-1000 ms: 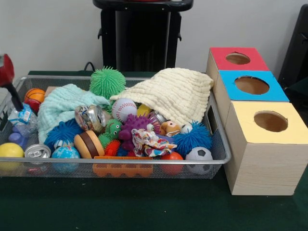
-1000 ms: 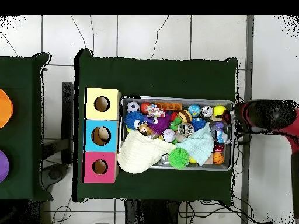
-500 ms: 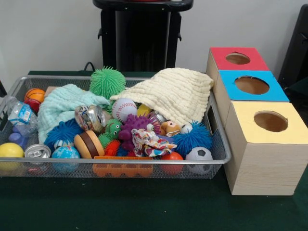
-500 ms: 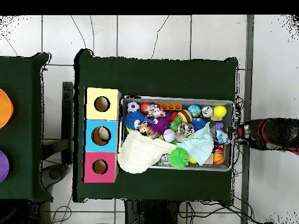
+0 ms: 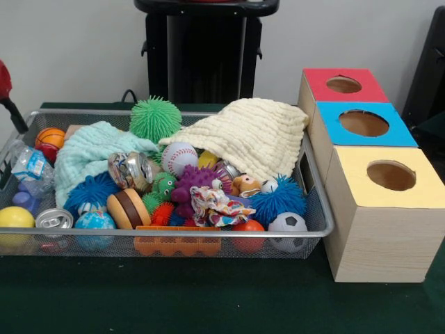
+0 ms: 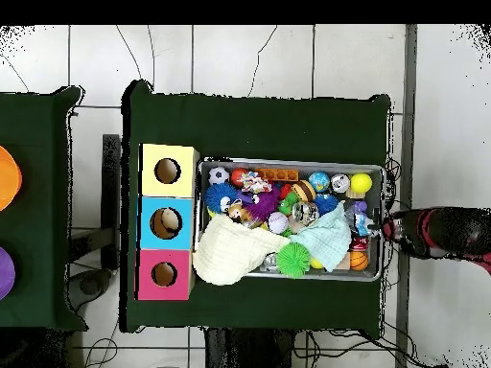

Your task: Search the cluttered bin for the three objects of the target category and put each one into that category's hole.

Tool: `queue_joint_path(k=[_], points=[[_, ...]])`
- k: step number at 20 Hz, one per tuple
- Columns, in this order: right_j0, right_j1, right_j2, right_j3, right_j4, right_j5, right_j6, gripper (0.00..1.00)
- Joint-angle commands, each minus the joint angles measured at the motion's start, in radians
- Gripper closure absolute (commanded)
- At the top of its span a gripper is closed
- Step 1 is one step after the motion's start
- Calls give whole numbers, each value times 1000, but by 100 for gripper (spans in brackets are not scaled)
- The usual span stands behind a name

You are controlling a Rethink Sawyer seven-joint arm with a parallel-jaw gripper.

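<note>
Beside the wire bin [image 5: 316,209], the red arm [image 6: 446,233] hangs with its grip state impossible to tell, so it should probably descend squarely over the exposed baseball [image 5: 179,158], avoiding the cream cloth [image 5: 254,139].

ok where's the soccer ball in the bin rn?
Front view: the soccer ball sits in the bin's near right corner, below the blue spiky ball, beside the orange ball, at the end nearest the yellow-topped box.

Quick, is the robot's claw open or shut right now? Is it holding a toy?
Red and black arm: beside the wire bin's end; its gripper's state cannot be told.
</note>
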Motion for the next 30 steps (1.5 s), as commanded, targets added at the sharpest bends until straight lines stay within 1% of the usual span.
queue_joint_path(k=[1, 5, 10, 14, 18, 22, 26, 30], points=[[-23, -70, 61, 209, -25, -114, -170, 0], [-42, -99, 58, 268, -27, -136, -153, 0], [-46, -87, 54, 278, -34, -141, -164, 0], [-52, -80, 49, 299, -47, -181, -148, 0], [-48, -65, 43, 301, -60, -207, -138, 0], [-42, -42, 36, 285, -72, -229, -136, 0], [-33, 3, 29, 248, -91, -256, -139, 0], [-46, 43, 23, 242, -118, -305, -139, 0]])
